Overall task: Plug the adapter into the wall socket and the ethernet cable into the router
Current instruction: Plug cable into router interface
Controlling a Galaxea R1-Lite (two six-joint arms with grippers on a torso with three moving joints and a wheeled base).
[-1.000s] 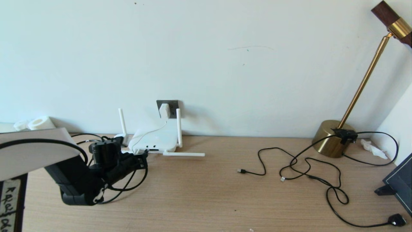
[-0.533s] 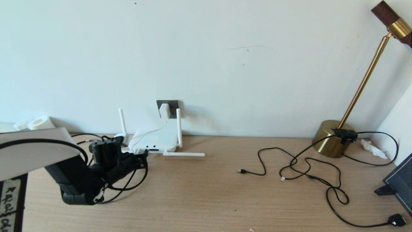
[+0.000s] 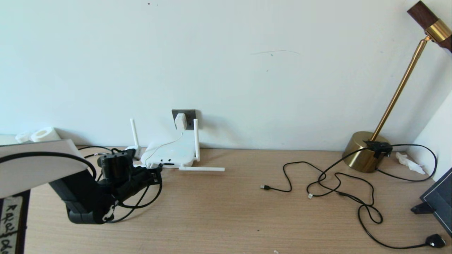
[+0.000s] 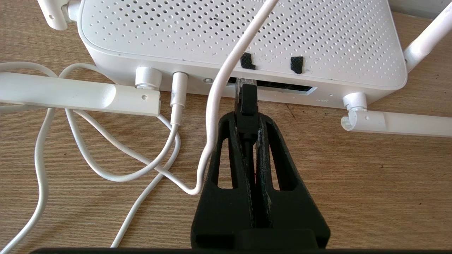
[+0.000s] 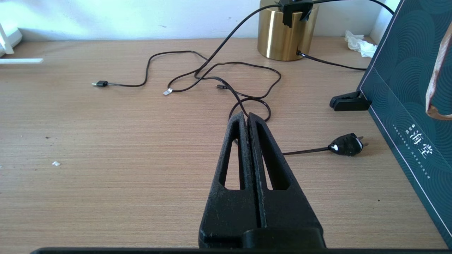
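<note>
The white adapter (image 3: 180,121) sits in the dark grey wall socket (image 3: 189,114), its thin white cord (image 4: 220,88) draping over the router. The white router (image 3: 172,152) lies flat on the desk below it, with dark port slots (image 4: 282,86) along its near edge. My left gripper (image 4: 248,118) is shut on the black boot of the ethernet cable (image 4: 247,102); the clear plug tip meets the leftmost port slot. In the head view the left gripper (image 3: 155,174) is just in front of the router. My right gripper (image 5: 247,118) is shut on nothing, hovering over bare desk on the right.
Thin black cables (image 3: 332,183) and a black plug (image 3: 435,241) lie across the right half of the desk. A brass lamp (image 3: 363,151) stands at the back right, a dark box (image 5: 409,88) at the right edge. An antenna (image 3: 201,169) on the router is folded out sideways.
</note>
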